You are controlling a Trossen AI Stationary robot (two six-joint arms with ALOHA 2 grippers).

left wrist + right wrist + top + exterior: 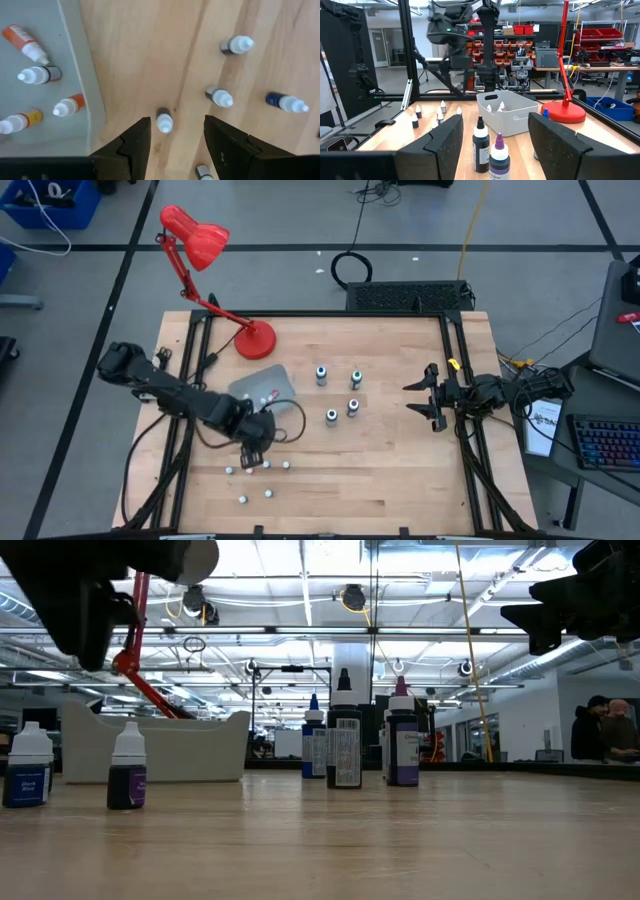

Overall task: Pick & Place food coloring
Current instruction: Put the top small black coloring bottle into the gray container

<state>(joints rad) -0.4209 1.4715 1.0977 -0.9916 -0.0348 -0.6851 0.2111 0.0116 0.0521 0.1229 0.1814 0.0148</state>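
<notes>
A robotics lab or workshop, it seems: shelving with red parts bins (520, 31), exposed ceiling lights, cables on a taped grey floor, a keyboard (607, 445) beside the wooden counter (380, 480).

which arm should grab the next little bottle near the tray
Left. Its open claw hangs right over the cluster of small bottles beside the tray, with nothing yet between its fingers. The right claw waits at the table's right edge, far from that cluster.
</notes>
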